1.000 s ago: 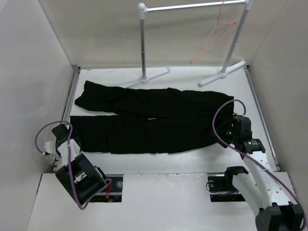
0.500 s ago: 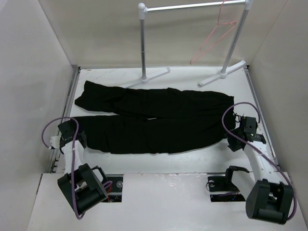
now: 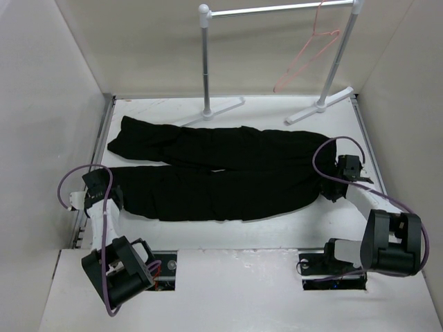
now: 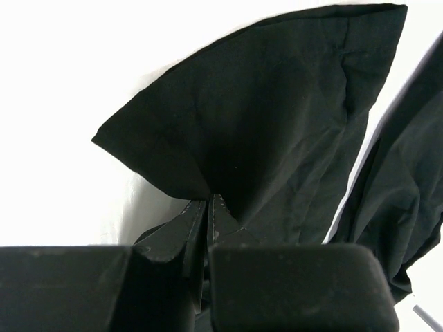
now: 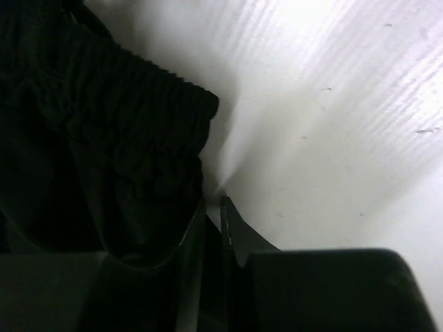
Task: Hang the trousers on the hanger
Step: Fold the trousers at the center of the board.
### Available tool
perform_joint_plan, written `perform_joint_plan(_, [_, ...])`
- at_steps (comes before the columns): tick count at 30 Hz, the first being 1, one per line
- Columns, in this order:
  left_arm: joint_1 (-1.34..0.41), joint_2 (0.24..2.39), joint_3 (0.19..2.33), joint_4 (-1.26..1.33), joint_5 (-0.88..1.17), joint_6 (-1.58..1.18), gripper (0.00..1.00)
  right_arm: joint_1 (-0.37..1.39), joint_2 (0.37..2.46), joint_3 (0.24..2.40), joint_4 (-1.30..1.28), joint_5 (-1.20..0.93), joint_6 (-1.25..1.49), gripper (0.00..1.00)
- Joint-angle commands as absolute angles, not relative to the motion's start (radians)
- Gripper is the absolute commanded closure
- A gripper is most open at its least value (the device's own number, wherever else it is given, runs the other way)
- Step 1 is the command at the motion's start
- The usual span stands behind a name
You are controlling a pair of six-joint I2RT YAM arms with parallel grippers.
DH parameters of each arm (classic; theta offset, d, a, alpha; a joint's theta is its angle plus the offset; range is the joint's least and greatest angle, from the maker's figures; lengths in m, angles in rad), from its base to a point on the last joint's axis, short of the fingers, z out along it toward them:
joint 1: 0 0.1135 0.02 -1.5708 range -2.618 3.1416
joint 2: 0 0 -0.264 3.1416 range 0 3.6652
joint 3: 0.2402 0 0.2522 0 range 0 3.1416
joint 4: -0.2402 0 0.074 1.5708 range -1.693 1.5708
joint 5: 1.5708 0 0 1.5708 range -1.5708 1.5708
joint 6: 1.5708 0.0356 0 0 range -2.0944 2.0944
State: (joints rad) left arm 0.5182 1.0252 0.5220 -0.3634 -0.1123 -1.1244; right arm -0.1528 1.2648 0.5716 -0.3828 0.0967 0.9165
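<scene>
The black trousers (image 3: 221, 173) lie flat across the table, legs to the left and waistband to the right. My left gripper (image 3: 111, 194) is at the near leg's hem. In the left wrist view the gripper (image 4: 208, 202) is shut on the trousers (image 4: 277, 124), and the cloth rises in a small tent from the tips. My right gripper (image 3: 331, 189) is at the waistband's near corner. Its jaws (image 5: 213, 200) are drawn almost together on the edge of the ribbed waistband (image 5: 118, 131). The pink hanger (image 3: 308, 52) hangs from the rack at the back right.
The white rack (image 3: 205, 62) stands at the back, its rail (image 3: 277, 9) overhead and its feet (image 3: 318, 105) on the table just beyond the trousers. Side walls close in on the left and right. Purple cables loop beside both wrists.
The right arm folded back and its gripper moved to the waistband corner, where its jaws closed from wide to nearly together. The left gripper shifted slightly right, then stayed shut at the hem.
</scene>
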Motion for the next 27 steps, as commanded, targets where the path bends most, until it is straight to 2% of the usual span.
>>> perform_joint_plan(1, [0.51, 0.994, 0.577, -0.402, -0.153, -1.138, 1.0, -0.116, 1.223, 0.588, -0.377, 0.106, 0.927, 0.8])
perform_joint_plan(2, [0.509, 0.989, 0.575, -0.403, -0.156, -1.137, 1.0, -0.102, 1.172, 0.577, -0.409, 0.12, 0.931, 0.79])
perform_joint_plan(5, [0.512, 0.983, 0.555, -0.405, -0.146, -1.134, 1.0, -0.087, 0.992, 0.537, -0.495, 0.167, 0.939, 0.6])
perform_joint_plan(6, [0.518, 0.982, 0.549, -0.406, -0.138, -1.134, 1.0, -0.085, 0.938, 0.526, -0.515, 0.169, 0.936, 0.57])
perform_joint_plan(9, [0.522, 0.979, 0.538, -0.407, -0.13, -1.128, 1.0, -0.088, 0.87, 0.515, -0.545, 0.158, 0.922, 0.54])
perform_joint_plan(18, [0.512, 1.011, 0.587, -0.408, -0.138, -1.123, 1.0, -0.111, 1.061, 0.538, -0.433, 0.15, 0.916, 0.53])
perform_joint_plan(22, [0.507, 1.015, 0.606, -0.411, -0.138, -1.121, 1.0, -0.116, 1.115, 0.515, -0.385, 0.153, 0.911, 0.46])
perform_joint_plan(24, [0.501, 1.025, 0.61, -0.408, -0.138, -1.121, 1.0, -0.116, 1.19, 0.52, -0.341, 0.147, 0.91, 0.47])
perform_joint_plan(25, [0.498, 1.026, 0.614, -0.408, -0.138, -1.121, 1.0, -0.116, 1.225, 0.528, -0.321, 0.146, 0.91, 0.5])
perform_joint_plan(27, [0.49, 1.028, 0.627, -0.413, -0.14, -1.121, 1.0, -0.117, 1.287, 0.544, -0.295, 0.124, 0.91, 0.69])
